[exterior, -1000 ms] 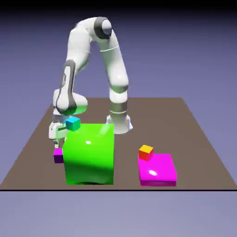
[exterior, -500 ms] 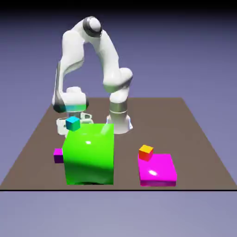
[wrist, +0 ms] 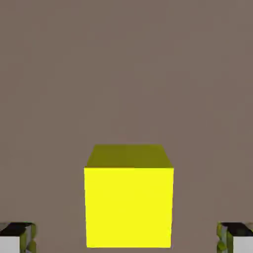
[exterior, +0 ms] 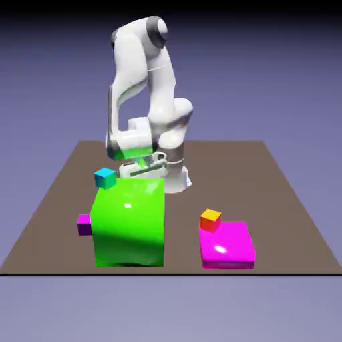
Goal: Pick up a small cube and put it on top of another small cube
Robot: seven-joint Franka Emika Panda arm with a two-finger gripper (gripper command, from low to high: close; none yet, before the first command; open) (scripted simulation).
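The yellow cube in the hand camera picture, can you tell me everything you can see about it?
The yellow cube is small, plain and bright yellow, smooth with no marks. Two faces show: a bright one toward the camera and a darker, olive-tinted one above it. It sits square and flat on the brown table, with nothing else against it. It lies between the hand's two grey fingertips, which stand wide apart at the picture's bottom corners, not touching it. In the exterior view it cannot be seen.

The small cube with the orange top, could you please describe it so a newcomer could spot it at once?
Start at the large green block and look toward the exterior view's right, to the flat magenta slab. The orange-topped cube sits at that slab's far left corner. Its red sides distinguish it from the cyan cube and the purple cube.
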